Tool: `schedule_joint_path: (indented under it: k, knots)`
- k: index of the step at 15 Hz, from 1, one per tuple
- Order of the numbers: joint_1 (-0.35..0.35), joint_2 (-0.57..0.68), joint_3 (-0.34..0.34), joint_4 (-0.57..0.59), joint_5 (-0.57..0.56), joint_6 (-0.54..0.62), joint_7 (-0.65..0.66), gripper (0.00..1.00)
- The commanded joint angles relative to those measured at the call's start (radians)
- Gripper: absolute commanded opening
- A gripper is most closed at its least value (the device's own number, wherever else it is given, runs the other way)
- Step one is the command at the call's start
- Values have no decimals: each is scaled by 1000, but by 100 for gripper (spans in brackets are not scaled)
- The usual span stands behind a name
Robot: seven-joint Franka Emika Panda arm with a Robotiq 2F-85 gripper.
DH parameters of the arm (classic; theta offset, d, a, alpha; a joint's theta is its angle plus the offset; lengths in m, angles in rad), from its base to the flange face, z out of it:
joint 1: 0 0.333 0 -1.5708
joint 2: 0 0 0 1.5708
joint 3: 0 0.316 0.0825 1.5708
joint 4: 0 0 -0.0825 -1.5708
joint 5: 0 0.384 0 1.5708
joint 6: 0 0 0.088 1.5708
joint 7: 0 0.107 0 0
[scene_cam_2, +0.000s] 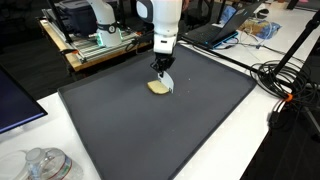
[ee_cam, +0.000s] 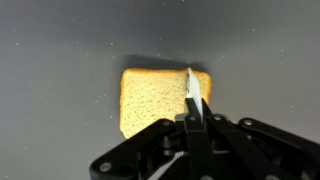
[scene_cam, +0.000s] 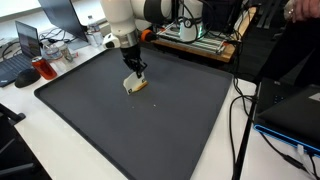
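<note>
Gripper (ee_cam: 190,118) fingers are clamped tight on a single white knife (ee_cam: 194,92), whose blade lies over the right part of the bread slice (ee_cam: 150,100) in the wrist view. In both exterior views the arm (scene_cam: 122,15) hangs almost straight down, wrist vertical, over the slice. That one slice is tan, speckled and squarish with a darker crust. It lies flat on the dark grey mat (scene_cam_2: 120,130), toward the mat's middle.
</note>
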Motion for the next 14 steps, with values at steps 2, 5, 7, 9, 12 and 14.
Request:
schedule_joint_path:
  k: [2,5,7,9,12,14]
  knots:
    - [-7,59,-20,22,-29,-88,-5,1]
    - [-11,34,-17,5,-18,-140,-9,1]
    - [-11,25,-16,2,-18,-191,-12,1]
    - [-11,24,-12,8,-17,-241,-19,1]
    - [-16,27,-5,15,-9,-311,-46,1]
    - [-15,37,-6,19,-11,-295,-52,1]
